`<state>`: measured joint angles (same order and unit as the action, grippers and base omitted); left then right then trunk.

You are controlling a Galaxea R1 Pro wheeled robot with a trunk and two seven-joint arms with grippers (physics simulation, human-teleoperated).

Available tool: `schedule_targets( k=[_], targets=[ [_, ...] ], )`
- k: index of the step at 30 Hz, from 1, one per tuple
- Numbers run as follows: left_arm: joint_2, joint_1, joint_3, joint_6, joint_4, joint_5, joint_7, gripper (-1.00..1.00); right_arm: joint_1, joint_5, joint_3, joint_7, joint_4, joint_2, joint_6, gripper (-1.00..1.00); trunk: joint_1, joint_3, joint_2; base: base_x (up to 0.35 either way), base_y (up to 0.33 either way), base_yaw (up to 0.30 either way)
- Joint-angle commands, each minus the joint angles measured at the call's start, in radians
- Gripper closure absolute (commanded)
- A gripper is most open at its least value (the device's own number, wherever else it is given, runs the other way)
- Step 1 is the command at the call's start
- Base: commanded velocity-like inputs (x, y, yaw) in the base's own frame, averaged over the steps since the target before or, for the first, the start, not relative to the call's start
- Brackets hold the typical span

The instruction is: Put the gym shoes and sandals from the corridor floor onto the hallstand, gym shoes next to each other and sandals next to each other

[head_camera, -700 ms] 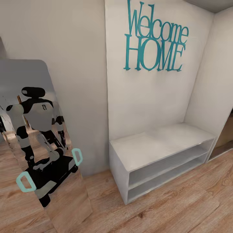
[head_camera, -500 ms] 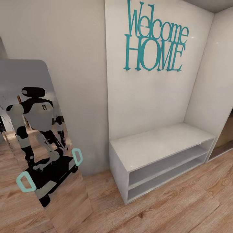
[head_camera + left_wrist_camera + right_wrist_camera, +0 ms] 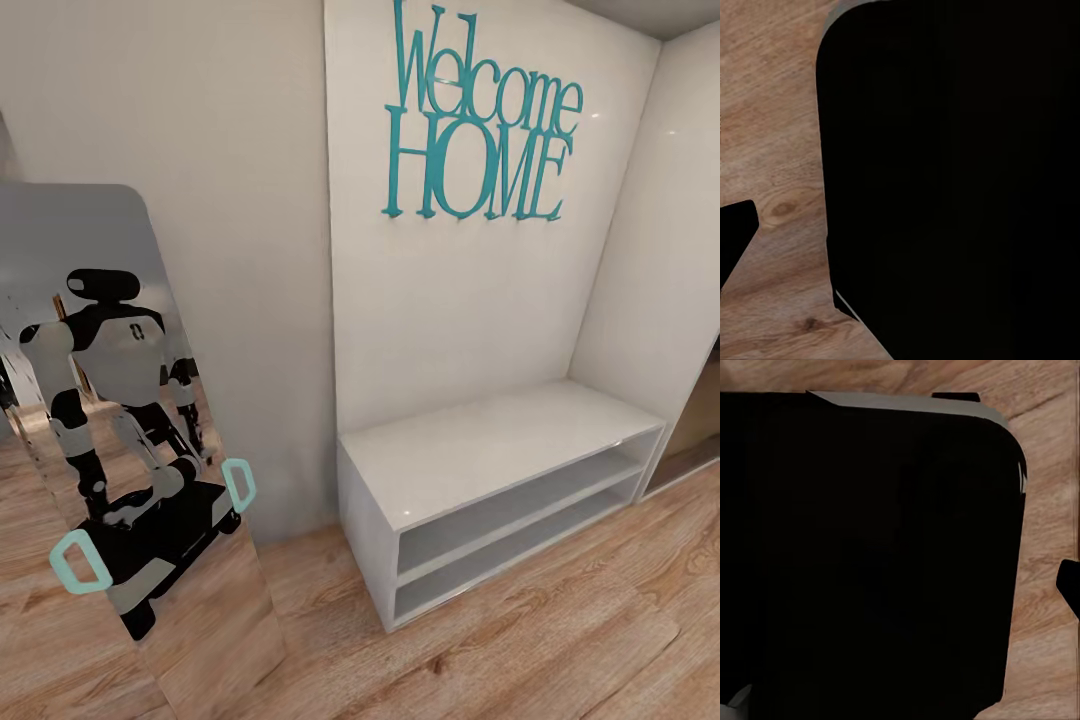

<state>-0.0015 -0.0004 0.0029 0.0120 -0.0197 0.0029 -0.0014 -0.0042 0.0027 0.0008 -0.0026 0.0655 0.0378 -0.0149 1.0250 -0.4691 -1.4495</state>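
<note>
Shoes lie somewhere away from the white bench (image 3: pixel 470 465) beside the mirror (image 3: pixel 130 420); pincer opening and load cannot be determined.

In the mirror reflection, the white-and-black wheeled robot with a dark rounded head (image 3: pixel 104 287) stands upright, both jointed arms hanging beside its trunk; each wrist view looks down past a large black body panel (image 3: pixel 952 180).
</note>
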Motion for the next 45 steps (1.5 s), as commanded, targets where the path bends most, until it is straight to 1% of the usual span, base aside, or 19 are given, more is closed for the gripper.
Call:
schedule_targets(
  k=[1, 2, 6, 11, 13, 24, 25, 31, 33, 35, 36, 39, 42, 45],
  targets=[
    [0.0, -0.001, 0.0, 0.007, -0.003, 0.0, 0.0, -1.0, 0.0, 0.001, 0.0, -0.001, 0.006, -0.001, -0.007, -1.0, 0.0, -0.001, 0.0, 0.0, 0.0, 0.0],
    [0.0, -0.002, 0.0, 0.013, -0.007, 0.0, 0.0, -1.0, 0.0, 0.001, 0.0, -0.001, 0.011, -0.003, -0.013, -1.0, 0.0, -0.001, 0.0, 0.0, 0.0, 0.0],
    [0.006, -0.003, 0.001, 0.035, -0.029, 0.002, 0.002, -1.0, 0.0, 0.001, 0.0, -0.002, 0.034, -0.025, -0.035, -1.0, 0.0, -0.001, 0.0, 0.0, 0.0, 0.0],
    [0.029, -0.009, 0.003, 0.063, -0.058, 0.005, 0.003, -1.0, -0.002, 0.0, -0.002, -0.002, 0.062, -0.053, -0.063, -1.0, 0.0, -0.001, 0.0, 0.0, 0.0, 0.0],
    [0.041, -0.019, 0.003, 0.074, -0.069, 0.006, 0.004, -1.0, -0.003, 0.0, -0.003, -0.002, 0.073, -0.062, -0.075, -1.0, 0.0, -0.001, 0.0, 0.0, 0.0, 0.0],
    [0.103, -0.077, 0.009, 0.136, -0.131, 0.008, 0.016, -1.0, -0.017, -0.004, -0.003, 0.0, 0.136, -0.056, -0.136, -1.0, 0.0, -0.001, 0.0, 0.0, 0.0, 0.0],
    [0.107, -0.079, 0.011, 0.289, -0.313, 0.008, 0.016, -1.0, -0.017, -0.004, -0.003, 0.001, 0.398, -0.056, -0.37, -1.0, 0.0, -0.001, 0.0, 0.0, 0.0, 0.0],
    [0.104, -0.088, 0.019, 0.29, -0.369, 0.009, 0.013, -1.0, -0.018, -0.002, -0.001, 0.006, 0.398, -0.058, -0.37, -1.0, 0.0, -0.001, 0.0, 0.0, 0.0, 0.0],
    [0.105, -0.089, 0.025, 0.291, -0.376, 0.01, 0.012, -1.0, -0.019, 0.0, 0.0, 0.007, 0.396, -0.06, -0.37, -1.0, 0.0, -0.001, 0.0, 0.0, 0.0, 0.0],
    [0.106, -0.089, 0.035, 0.293, -0.377, 0.013, 0.01, -1.0, -0.019, 0.002, 0.0, 0.008, 0.395, -0.061, -0.37, -1.0, 0.0, -0.001, 0.0, 0.0, 0.0, 0.0],
    [0.106, -0.09, 0.055, 0.297, -0.378, 0.023, 0.006, -1.0, -0.019, 0.006, 0.001, 0.009, 0.396, -0.061, -0.37, -1.0, 0.0, -0.001, 0.0, 0.0, 0.0, 0.0],
    [0.104, -0.09, 0.073, 0.301, -0.377, 0.037, 0.003, -1.0, -0.019, 0.007, 0.001, 0.009, 0.402, -0.062, -0.37, -1.0, 0.0, -0.001, 0.0, 0.0, 0.0, 0.0],
    [0.103, -0.09, 0.084, 0.303, -0.364, 0.045, 0.001, -1.0, -0.019, 0.007, 0.001, 0.007, 0.408, -0.062, -0.37, -1.0, 0.0, -0.001, 0.0, 0.0, 0.0, 0.0],
    [0.102, -0.089, 0.088, 0.304, -0.347, 0.053, 0.0, -1.0, -0.019, 0.007, -0.001, 0.003, 0.412, -0.062, -0.37, -1.0, 0.0, -0.001, 0.0, 0.0, 0.0, 0.013]
  ],
)
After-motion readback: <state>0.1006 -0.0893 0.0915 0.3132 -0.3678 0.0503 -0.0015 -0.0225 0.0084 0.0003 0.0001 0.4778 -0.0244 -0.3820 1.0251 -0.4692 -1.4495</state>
